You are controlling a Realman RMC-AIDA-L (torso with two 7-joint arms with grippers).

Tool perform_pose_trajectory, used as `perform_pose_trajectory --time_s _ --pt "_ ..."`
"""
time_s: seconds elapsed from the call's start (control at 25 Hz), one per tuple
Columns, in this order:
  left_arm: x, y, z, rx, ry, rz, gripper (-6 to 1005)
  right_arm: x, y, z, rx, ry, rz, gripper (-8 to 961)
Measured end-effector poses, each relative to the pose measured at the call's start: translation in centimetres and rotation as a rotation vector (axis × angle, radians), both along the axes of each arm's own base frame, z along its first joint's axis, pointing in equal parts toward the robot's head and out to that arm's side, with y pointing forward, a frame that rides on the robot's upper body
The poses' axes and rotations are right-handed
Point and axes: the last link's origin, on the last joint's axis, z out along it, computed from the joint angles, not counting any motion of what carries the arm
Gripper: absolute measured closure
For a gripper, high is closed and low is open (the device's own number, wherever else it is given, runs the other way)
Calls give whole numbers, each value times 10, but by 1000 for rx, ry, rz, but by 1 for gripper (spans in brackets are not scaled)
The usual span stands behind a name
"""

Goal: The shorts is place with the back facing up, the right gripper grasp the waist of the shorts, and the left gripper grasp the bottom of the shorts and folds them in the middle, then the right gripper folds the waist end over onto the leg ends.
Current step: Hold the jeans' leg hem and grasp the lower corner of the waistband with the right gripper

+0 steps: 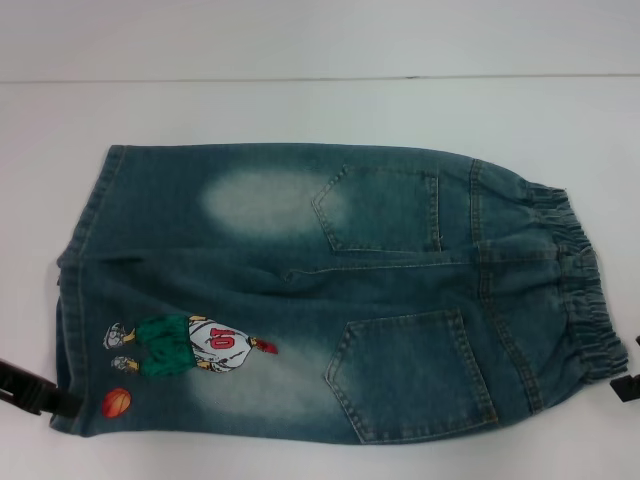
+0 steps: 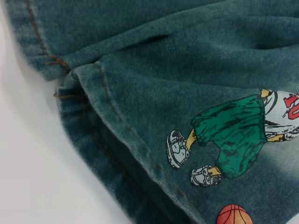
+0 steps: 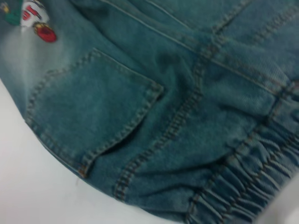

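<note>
Denim fills both wrist views, so you are already close on the shorts (image 1: 310, 290): the left wrist camera looks down on the stitched leg hems (image 2: 117, 140) beside the cartoon player print (image 2: 238, 135) and the orange basketball patch (image 2: 233, 215), and the right wrist camera sees a back pocket (image 3: 93, 112) and the puckered waist (image 3: 247, 182). From the head view, the shorts lie flat, back up, at the centre of the white surface (image 1: 300, 110); both pockets show, so by my reading neither fold has been made and everything remains to do. Their long axis runs from 9 to 3 o'clock, leg ends (image 1: 85, 290) pointing to 9 and the waist to 3. Your left hand (image 1: 35, 390) sits at about 8 o'clock, touching or just beside the near hem corner next to the ball patch; your right hand (image 1: 625, 380) is at roughly 4 o'clock, just beside the waistband's near end. The right hand is open; whether the left is released or clenched on the cloth, I cannot tell. Only dark slivers of them show.
</note>
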Motion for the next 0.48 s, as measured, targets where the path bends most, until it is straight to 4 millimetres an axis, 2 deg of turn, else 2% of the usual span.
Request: perform_pose_trajectory --time_s 0.48 --pt "1 -1 -2 -7 -5 1 983 2 2 -11 -13 9 9 60"
